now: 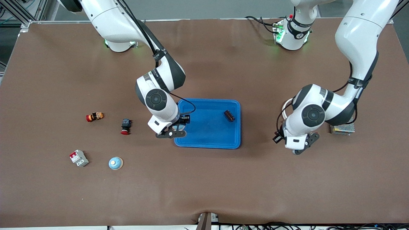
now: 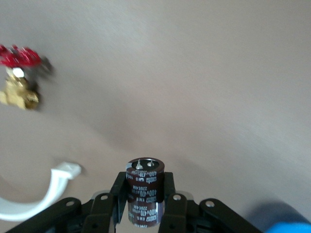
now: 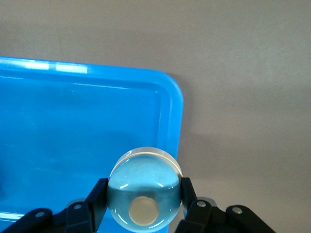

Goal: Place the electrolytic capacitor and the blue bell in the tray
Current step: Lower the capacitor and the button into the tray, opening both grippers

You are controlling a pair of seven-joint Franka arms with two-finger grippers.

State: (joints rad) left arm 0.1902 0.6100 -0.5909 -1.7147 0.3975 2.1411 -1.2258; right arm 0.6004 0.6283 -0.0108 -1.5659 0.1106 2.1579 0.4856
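My left gripper (image 1: pixel 299 150) is shut on a dark brown electrolytic capacitor (image 2: pixel 144 177), held upright between the pads (image 2: pixel 121 187), over bare table between the tray and the left arm's end. My right gripper (image 1: pixel 175 130) is shut on a blue bell (image 3: pixel 145 191) over the tray's rim (image 3: pixel 176 121) at its corner toward the right arm's end. The bright-blue tray (image 1: pixel 207 140) lies mid-table, with a small dark cylinder (image 1: pixel 228 116) lying in it. Another blue bell (image 1: pixel 115 163) sits on the table toward the right arm's end, nearer the front camera.
A red-and-orange part (image 1: pixel 95 117), a black-and-red push button (image 1: pixel 125 126) and a white-and-red breaker (image 1: pixel 79 158) lie toward the right arm's end. A metal mesh box (image 1: pixel 342 128) sits beside the left arm. A brass valve with a red handle (image 2: pixel 19 80) shows in the left wrist view.
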